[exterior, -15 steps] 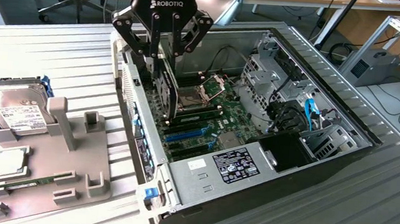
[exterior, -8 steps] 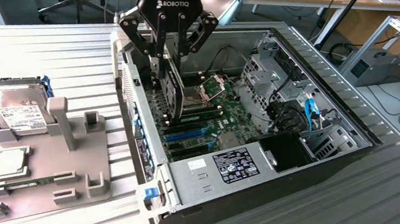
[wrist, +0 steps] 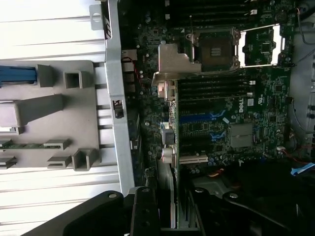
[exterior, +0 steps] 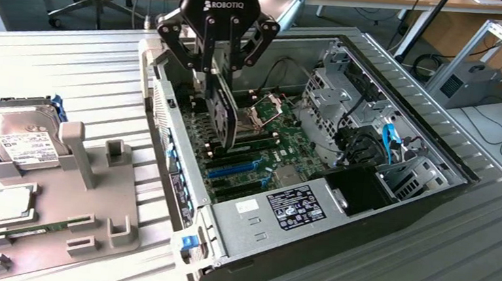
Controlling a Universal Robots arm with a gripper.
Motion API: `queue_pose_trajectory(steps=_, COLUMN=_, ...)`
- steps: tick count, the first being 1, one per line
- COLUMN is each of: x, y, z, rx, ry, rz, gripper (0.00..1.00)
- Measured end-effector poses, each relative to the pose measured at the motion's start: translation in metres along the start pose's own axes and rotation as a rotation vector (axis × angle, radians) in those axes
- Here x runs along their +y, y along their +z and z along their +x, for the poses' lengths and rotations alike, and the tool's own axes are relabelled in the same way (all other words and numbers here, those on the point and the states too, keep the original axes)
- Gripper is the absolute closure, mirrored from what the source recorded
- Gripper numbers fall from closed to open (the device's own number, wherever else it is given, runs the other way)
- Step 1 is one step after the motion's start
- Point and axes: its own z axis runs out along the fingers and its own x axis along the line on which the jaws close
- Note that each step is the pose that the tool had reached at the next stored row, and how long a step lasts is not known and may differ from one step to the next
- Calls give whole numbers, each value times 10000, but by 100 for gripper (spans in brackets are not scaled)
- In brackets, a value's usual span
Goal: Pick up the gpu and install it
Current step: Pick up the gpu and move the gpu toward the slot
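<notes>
While the fingers (exterior: 207, 68) are clamping the gpu (exterior: 225, 114), it is hanging upright over the motherboard (exterior: 292, 141), blue slots (exterior: 230, 169) at its 6 o'clock in the exterior view. Installing seems in hand, calling for lining edge with slot. The wrist view is giving the grey bracket (wrist: 172, 61) end-on, the exterior view the card's height.

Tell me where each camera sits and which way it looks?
Exterior view: sits off the arm, up high, looking down at the open computer case and the grey holder; the arm's end and the tool show, gripping the graphics card upright over the circuit board.
Wrist view: rides on the wrist, looking down past the tool and the graphics card onto the circuit board.
Shared: both see the tool, graphics card, circuit board, computer case and grey holder.
</notes>
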Motion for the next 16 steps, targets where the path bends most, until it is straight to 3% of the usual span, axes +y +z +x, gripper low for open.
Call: queue_pose_trajectory(steps=16, x=16, y=5, z=-106, rx=-22, ry=-11, rz=278, gripper=71)
